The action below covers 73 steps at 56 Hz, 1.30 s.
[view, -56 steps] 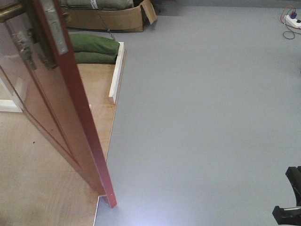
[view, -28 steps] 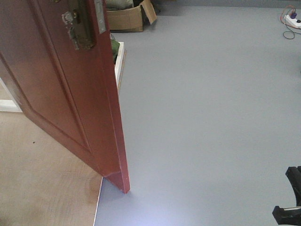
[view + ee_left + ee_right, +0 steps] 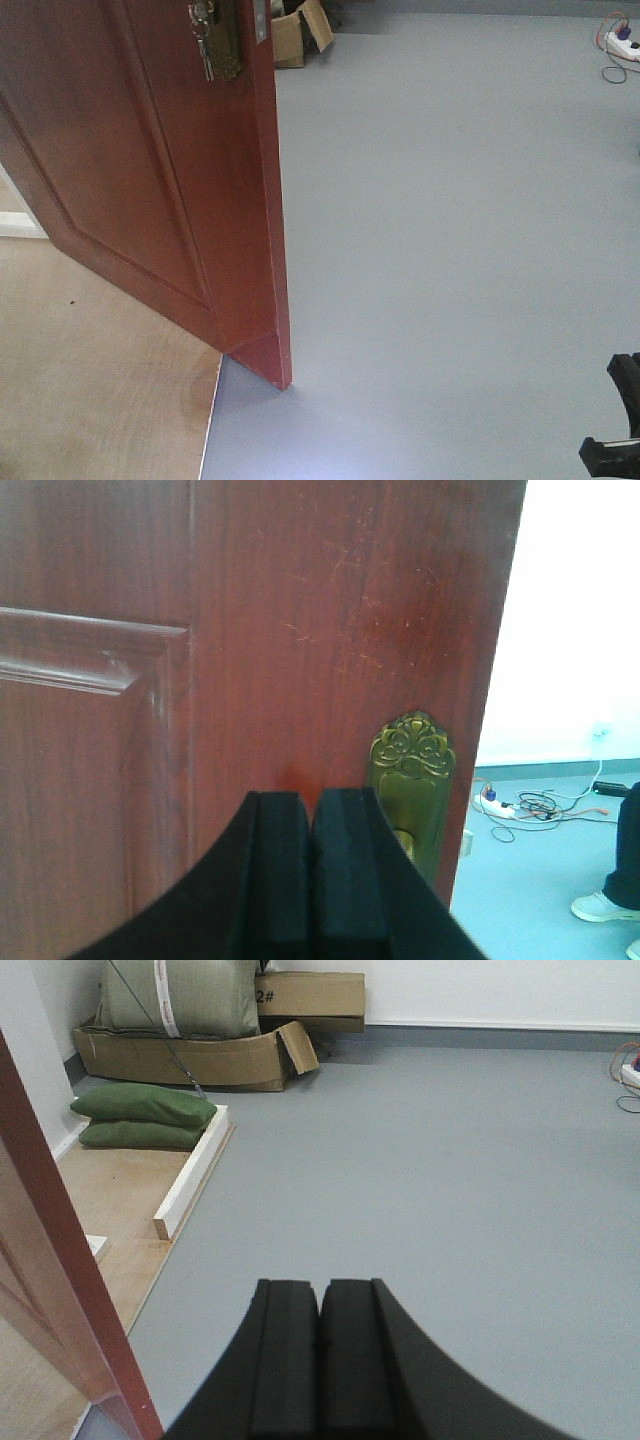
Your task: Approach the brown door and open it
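Shows the brown door [image 3: 150, 170] ajar, upper left of front view. Likely heavy, rigid, slick; best pulled near the brass backplate [image 3: 412, 780], by the free edge. Pressed together, empty: left hand [image 3: 310, 815], right hand [image 3: 320, 1300].

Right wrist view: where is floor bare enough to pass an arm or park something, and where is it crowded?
Bare: the grey floor from the brown door rightward to the far wall. Crowded: the far-left corner, with cardboard boxes, green bags and a white wooden strip; cables at the right edge.
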Motion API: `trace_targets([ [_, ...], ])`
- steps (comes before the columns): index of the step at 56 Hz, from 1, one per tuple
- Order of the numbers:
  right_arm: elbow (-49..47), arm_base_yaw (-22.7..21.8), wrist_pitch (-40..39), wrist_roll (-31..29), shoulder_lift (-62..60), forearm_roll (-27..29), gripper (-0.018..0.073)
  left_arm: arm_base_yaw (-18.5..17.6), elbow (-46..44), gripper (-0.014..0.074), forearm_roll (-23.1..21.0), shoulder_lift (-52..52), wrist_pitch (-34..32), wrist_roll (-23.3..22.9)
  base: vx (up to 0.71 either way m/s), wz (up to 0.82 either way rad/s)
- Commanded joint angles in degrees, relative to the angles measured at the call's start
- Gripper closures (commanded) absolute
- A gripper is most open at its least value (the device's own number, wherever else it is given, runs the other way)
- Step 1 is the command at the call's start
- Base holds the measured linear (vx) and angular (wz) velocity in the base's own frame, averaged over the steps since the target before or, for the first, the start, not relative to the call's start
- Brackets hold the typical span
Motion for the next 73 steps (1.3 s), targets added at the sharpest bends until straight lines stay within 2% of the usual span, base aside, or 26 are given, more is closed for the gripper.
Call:
trace_targets([
  [1,0.2,0.1,-4.4,-0.4,-0.3,-0.2,0.0559,-0.2,-2.1,0.045,-1.2,-0.9,-0.4,0.1,0.0,0.0],
  [73,0.2,0.1,-4.6,-0.4,-0.3,-0.2,0.0559,-0.2,-2.1,0.045,-1.2,-0.9,-0.4,0.1,0.02,-0.01],
])
